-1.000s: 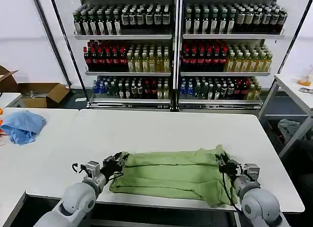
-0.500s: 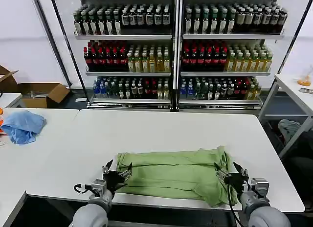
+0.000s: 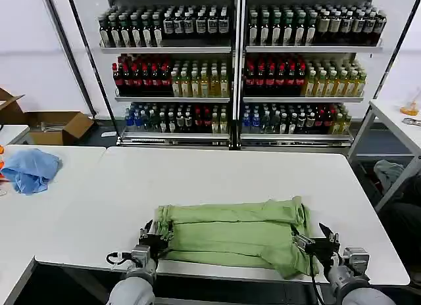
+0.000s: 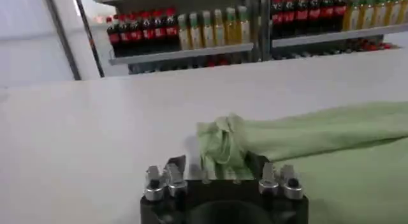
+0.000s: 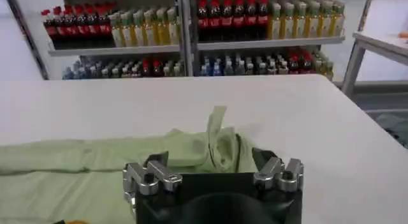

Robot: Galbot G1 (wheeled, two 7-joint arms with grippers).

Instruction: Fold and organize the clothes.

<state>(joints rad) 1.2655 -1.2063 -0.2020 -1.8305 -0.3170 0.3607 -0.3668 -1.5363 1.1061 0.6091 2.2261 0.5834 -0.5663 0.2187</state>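
Note:
The clothes, a light green shirt (image 3: 233,236), lie folded into a long band across the near part of the white table (image 3: 217,173). My left gripper (image 3: 155,235) stands open at the band's left end, low by the table's front edge. In the left wrist view that gripper (image 4: 217,164) has its fingers spread wide, with the bunched end of the shirt (image 4: 220,142) just beyond them. The right gripper (image 3: 316,242) is open at the right end. From the right wrist camera the gripper (image 5: 210,160) also shows wide-apart fingers, and the shirt (image 5: 95,158) lies loose ahead.
A light blue cloth (image 3: 29,168) lies on the side table at the left. Shelves of bottles (image 3: 233,75) stand behind the table, with a cardboard box (image 3: 56,124) on the floor at the left. Another table (image 3: 395,117) stands at the right.
Both grippers have let go of the shirt's ends, opened, and drawn back and down toward the table's front edge. The shirt lies still.

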